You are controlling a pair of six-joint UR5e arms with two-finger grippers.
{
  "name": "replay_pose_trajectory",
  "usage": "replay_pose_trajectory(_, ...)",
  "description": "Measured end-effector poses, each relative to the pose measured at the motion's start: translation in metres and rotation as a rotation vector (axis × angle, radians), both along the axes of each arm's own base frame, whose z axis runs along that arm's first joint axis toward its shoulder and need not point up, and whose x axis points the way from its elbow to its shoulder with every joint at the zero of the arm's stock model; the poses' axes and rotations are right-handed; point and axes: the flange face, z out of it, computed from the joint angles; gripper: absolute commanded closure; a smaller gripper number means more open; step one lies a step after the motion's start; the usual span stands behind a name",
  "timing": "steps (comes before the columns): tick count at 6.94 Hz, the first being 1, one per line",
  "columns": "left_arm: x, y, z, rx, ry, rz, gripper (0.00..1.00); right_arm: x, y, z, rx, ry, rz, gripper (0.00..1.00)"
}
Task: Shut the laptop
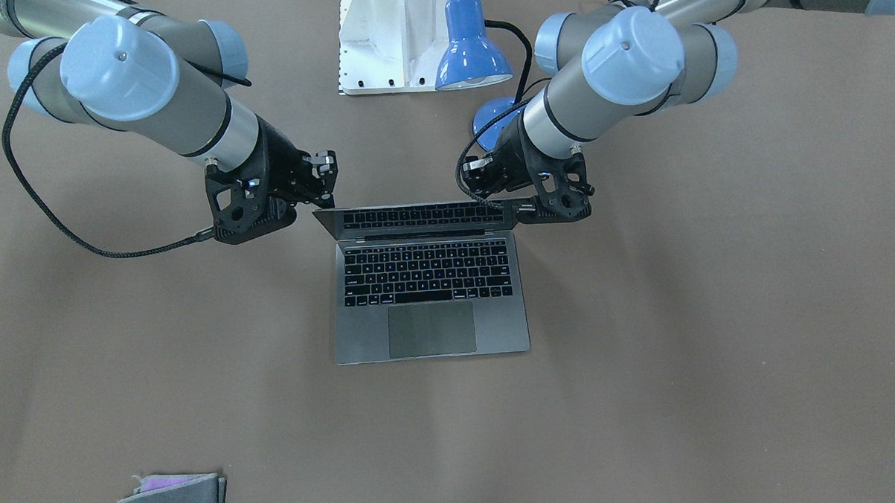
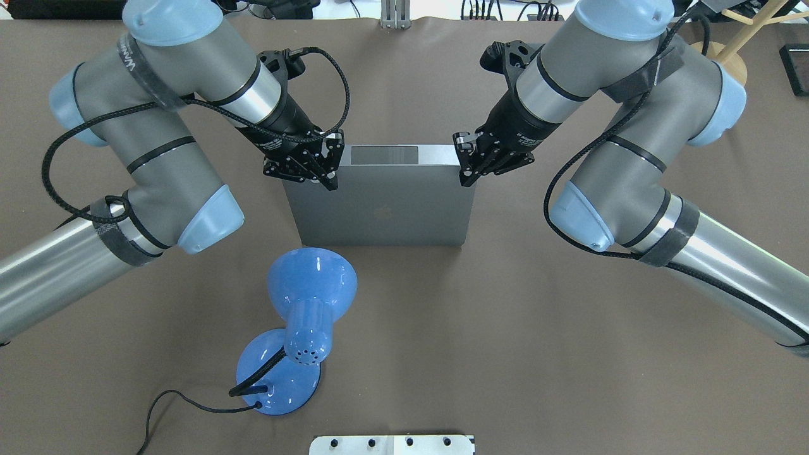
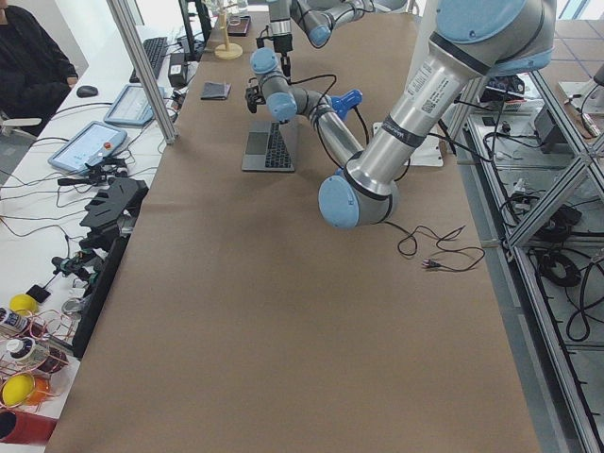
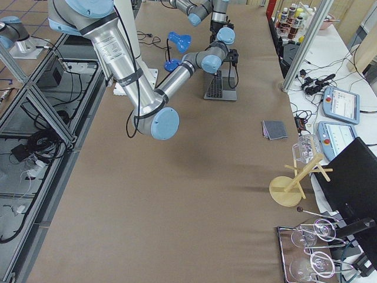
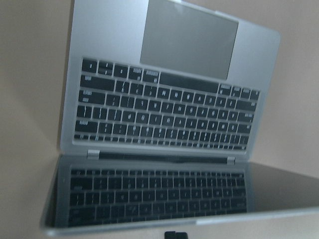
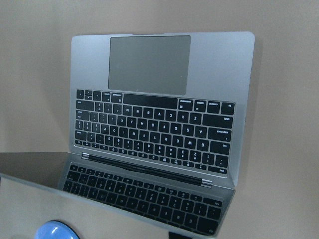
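Note:
The grey laptop sits mid-table, partly open, keyboard and trackpad showing. Its lid with the dark apple logo stands tilted over the keys. My left gripper is at the lid's top corner on my left, fingers together, touching the edge; it also shows in the front-facing view. My right gripper is at the opposite top corner, fingers together against the edge, and also shows in the front-facing view. Both wrist views look down over the lid's edge at the keyboard.
A blue desk lamp with a black cord stands just behind the lid on my left side. A white mount is at the robot's base. A folded grey cloth lies at the far table edge.

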Motion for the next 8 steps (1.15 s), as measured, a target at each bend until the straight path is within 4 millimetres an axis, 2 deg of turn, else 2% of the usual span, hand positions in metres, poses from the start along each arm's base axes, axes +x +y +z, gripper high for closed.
replay_pose_trajectory(1, 0.003, -0.017, 0.003, 0.006, -0.002, -0.021, 1.00, -0.008, -0.011, 0.001, 0.005, -0.005, 0.004, 1.00)
replay_pose_trajectory(3, 0.014, -0.039, -0.001, 0.010, -0.014, -0.047, 1.00, -0.018, -0.037, -0.012, 0.004, -0.005, 0.018, 1.00)
replay_pose_trajectory(4, 0.020, -0.047, 0.001, 0.011, -0.014, -0.050, 1.00, -0.025, -0.052, -0.016, -0.002, 0.001, 0.025, 1.00)
replay_pose_trajectory(7, 0.030, -0.061, 0.011, 0.017, -0.029, -0.073, 1.00, -0.058, -0.098, -0.011, 0.001, 0.028, 0.059, 1.00)
replay_pose_trajectory(8, 0.036, -0.068, 0.014, 0.019, -0.032, -0.080, 1.00, -0.065, -0.107, -0.012, 0.000, 0.037, 0.067, 1.00)
